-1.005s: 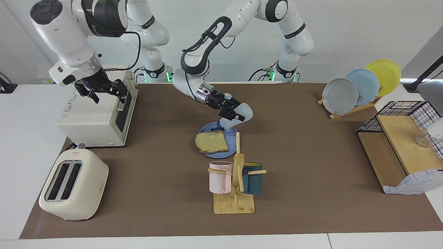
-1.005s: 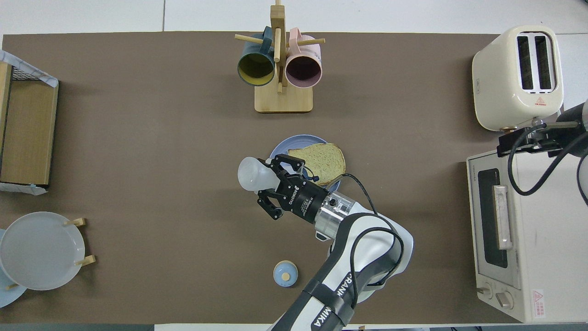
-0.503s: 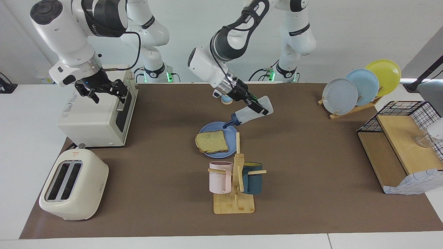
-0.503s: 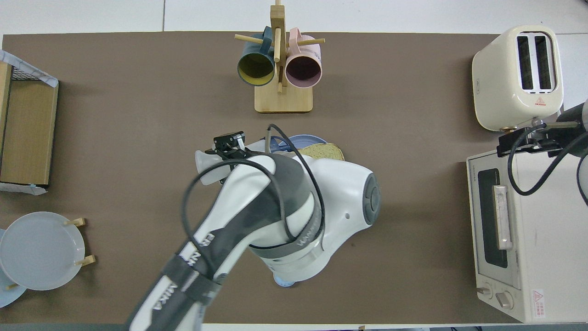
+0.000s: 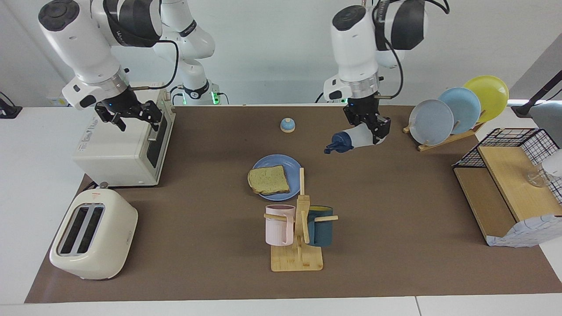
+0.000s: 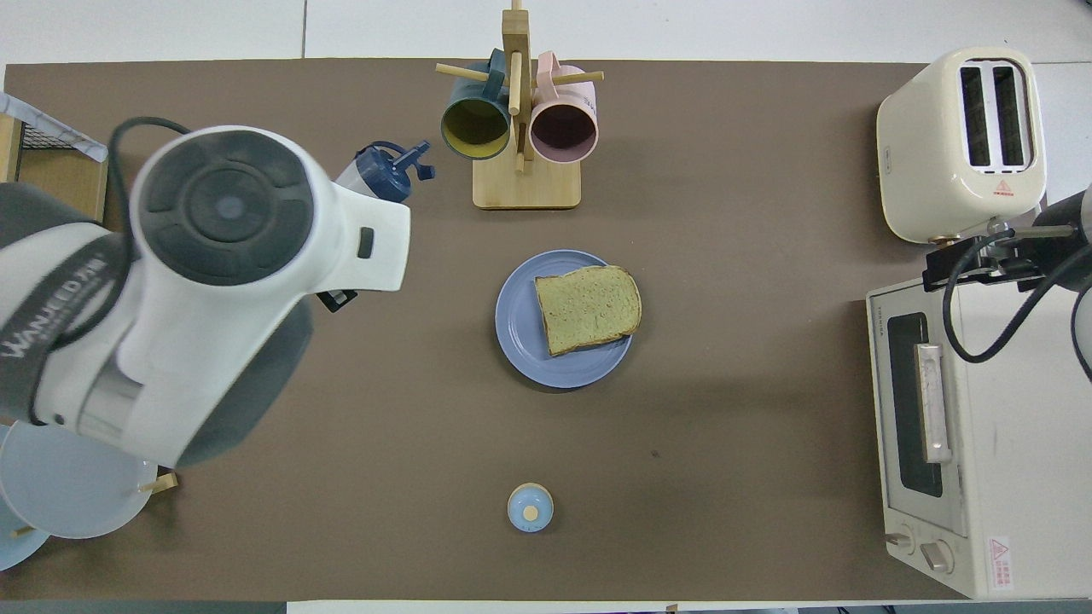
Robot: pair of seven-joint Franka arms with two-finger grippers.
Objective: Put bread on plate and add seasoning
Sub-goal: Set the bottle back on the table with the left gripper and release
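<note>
The bread (image 5: 268, 180) lies on the blue plate (image 5: 285, 163) at mid-table, overlapping its rim toward the right arm's end; both also show in the overhead view, the bread (image 6: 589, 309) on the plate (image 6: 520, 328). My left gripper (image 5: 369, 128) is shut on the seasoning bottle (image 5: 356, 139). It holds the bottle tilted in the air, navy cap toward the mug rack, over the mat between the plate and the wooden shelf. In the overhead view only the bottle's cap (image 6: 384, 166) and upper body show past the arm. My right gripper (image 5: 136, 122) waits open over the toaster oven.
A small blue dome bell (image 5: 287, 125) stands nearer to the robots than the plate. A mug rack (image 5: 298, 228) with two mugs stands farther. Toaster oven (image 5: 118, 149) and toaster (image 5: 92, 235) sit at the right arm's end. Plate rack (image 5: 456, 112) and wooden shelf (image 5: 505, 188) sit at the left arm's end.
My left arm has lifted the bottle away from over the plate and swung it toward the left arm's end of the table. The right arm has not moved.
</note>
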